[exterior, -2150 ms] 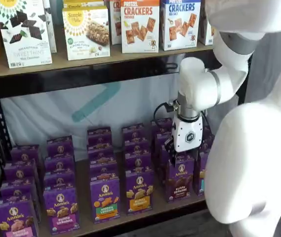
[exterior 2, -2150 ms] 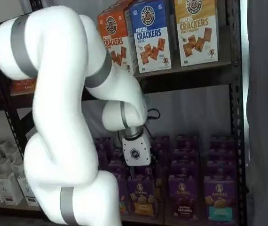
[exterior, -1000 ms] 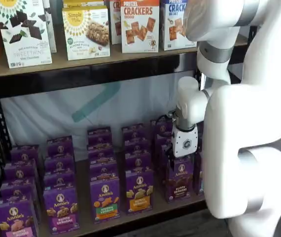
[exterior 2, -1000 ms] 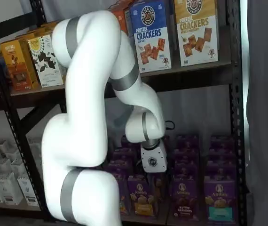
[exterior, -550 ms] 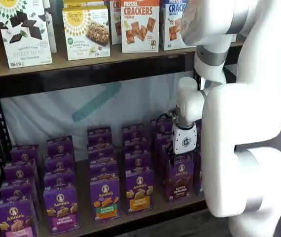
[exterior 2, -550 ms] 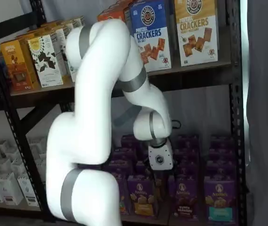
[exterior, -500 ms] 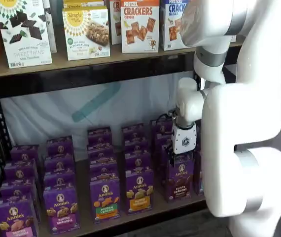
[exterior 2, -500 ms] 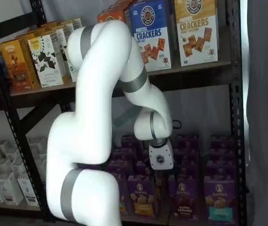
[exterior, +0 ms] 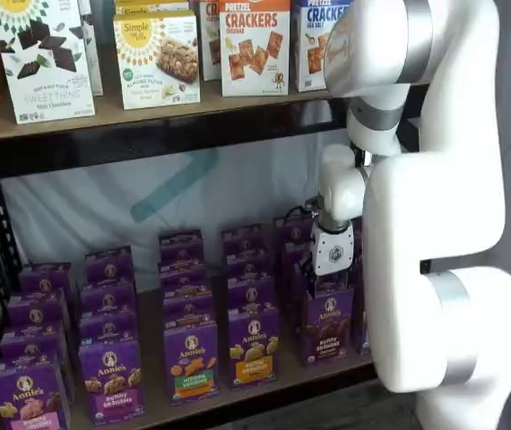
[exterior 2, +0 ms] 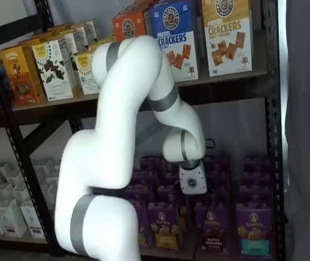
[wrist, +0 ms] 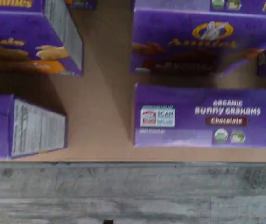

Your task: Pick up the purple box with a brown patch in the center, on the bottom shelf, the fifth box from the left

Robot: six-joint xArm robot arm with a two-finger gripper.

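The arm has swung further right and the pincer [exterior: 330, 276] has sunk lower, now right over the purple box [exterior: 327, 325], front of its row on the bottom shelf [exterior: 264, 381]. Fingers are spread open. Wrist view reads "Organic Bunny Grahams Chocolate" on the glossy carton top [wrist: 207, 115]; the board is bare wood.

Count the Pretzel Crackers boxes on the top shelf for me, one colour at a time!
Showing in a shelf view:
Orange cracker boxes: at least 2
Blue cracker box: 1
Yellow cracker box: 1
Total: at least 4
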